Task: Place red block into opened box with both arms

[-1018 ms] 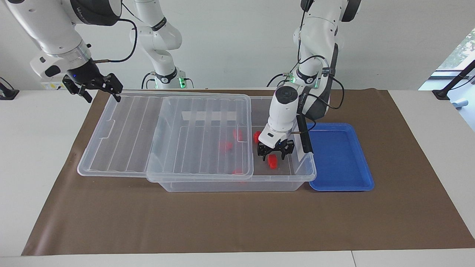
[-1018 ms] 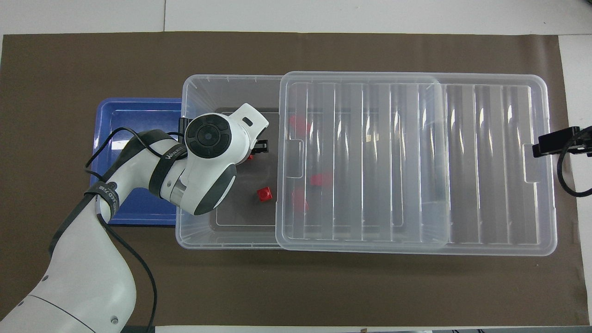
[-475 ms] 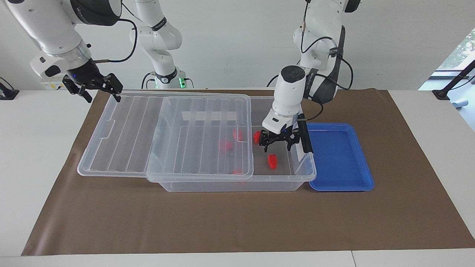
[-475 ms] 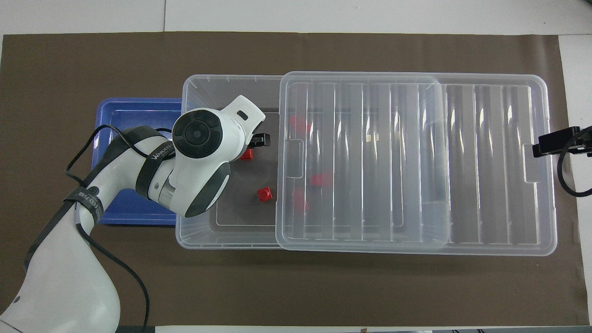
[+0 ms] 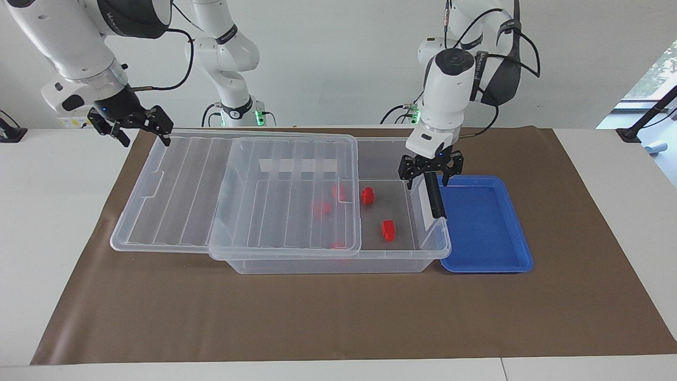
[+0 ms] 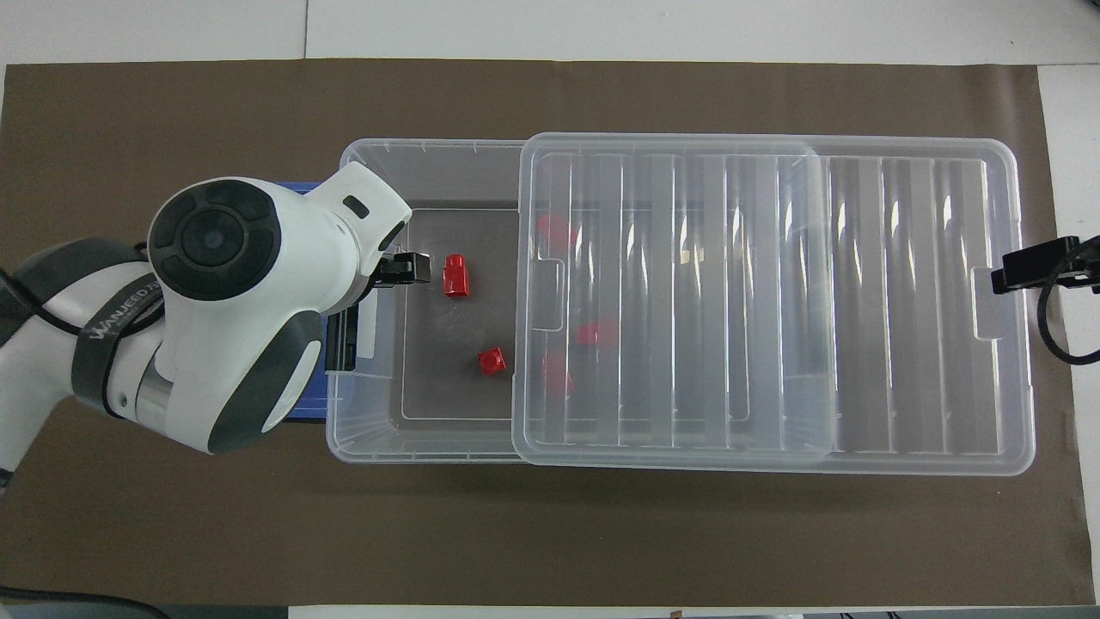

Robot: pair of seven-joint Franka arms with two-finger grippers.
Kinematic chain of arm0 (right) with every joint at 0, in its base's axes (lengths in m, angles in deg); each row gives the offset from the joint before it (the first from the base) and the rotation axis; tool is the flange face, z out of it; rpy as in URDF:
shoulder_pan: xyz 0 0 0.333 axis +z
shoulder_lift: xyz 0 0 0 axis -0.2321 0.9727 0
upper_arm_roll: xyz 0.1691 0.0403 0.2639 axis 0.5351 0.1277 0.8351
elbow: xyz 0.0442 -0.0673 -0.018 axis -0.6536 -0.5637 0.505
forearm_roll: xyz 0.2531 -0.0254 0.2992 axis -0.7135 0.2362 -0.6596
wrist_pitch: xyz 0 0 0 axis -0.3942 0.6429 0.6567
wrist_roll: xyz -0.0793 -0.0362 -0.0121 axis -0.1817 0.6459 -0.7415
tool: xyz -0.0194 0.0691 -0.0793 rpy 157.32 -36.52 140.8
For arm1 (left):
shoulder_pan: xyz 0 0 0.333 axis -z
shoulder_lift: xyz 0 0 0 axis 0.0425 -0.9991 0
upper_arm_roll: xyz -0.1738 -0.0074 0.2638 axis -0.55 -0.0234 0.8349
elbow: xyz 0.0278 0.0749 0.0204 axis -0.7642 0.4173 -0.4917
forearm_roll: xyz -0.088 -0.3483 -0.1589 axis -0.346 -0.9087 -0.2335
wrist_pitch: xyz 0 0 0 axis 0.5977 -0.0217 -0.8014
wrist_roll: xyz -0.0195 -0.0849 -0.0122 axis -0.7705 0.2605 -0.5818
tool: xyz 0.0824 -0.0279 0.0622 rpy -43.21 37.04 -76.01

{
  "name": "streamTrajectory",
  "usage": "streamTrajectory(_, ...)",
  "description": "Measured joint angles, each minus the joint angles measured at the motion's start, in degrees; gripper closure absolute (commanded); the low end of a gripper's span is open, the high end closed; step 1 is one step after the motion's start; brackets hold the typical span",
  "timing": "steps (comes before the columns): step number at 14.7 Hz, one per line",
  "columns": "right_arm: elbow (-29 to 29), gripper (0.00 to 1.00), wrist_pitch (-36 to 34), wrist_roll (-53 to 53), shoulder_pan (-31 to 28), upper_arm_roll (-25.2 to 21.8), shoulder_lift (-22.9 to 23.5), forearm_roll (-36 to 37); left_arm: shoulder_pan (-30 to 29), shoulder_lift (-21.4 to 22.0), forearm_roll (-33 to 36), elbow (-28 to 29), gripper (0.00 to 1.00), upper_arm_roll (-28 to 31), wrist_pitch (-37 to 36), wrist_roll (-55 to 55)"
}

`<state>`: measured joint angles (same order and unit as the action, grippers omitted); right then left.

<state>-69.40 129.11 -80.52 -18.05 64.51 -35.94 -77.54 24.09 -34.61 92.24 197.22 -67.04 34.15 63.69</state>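
Red block (image 5: 389,229) lies loose on the floor of the clear box (image 5: 338,262), in the uncovered end by the blue tray (image 5: 484,225); a second red block (image 5: 367,195) sits nearer the robots, others under the slid-back lid (image 5: 238,190). Your left gripper (image 5: 431,168) hangs empty, fingers apart, above the box's latch end. Right gripper (image 5: 133,124) waits spread at the lid's outer edge, probably not touching it. Placing looks done. Next you need the lid drawn shut, with the left arm clear of the rim.
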Motion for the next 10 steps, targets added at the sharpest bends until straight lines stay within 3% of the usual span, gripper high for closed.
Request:
streamTrajectory(1, -0.4, 1.0, 1.2, -2.42, -0.82, -0.05, 0.0, 0.0, -1.24, 0.81, -0.5, 0.03, 0.0, 0.05, -0.66, -1.79)
streamTrajectory(5, -7.32, 1.0, 11.52, -9.71, -6.41, -0.39, -1.11, 0.02, -6.36, 2.96, -2.75, 0.25, 0.0, 0.18, -2.42, -10.08)
streamTrajectory(8, -15.02, 1.0, 18.3, -11.22, -7.52, -0.53, -2.03, 0.02, -10.76, 2.97, -3.32, 0.25, 0.0, 0.29, -2.45, -17.45)
streamTrajectory(10, -16.88, 1.0, 20.61, -11.22, -8.23, -0.56, -0.91, 0.03, -13.95, 2.98, -5.47, 0.06, 0.0, 0.34, -2.45, -21.32)
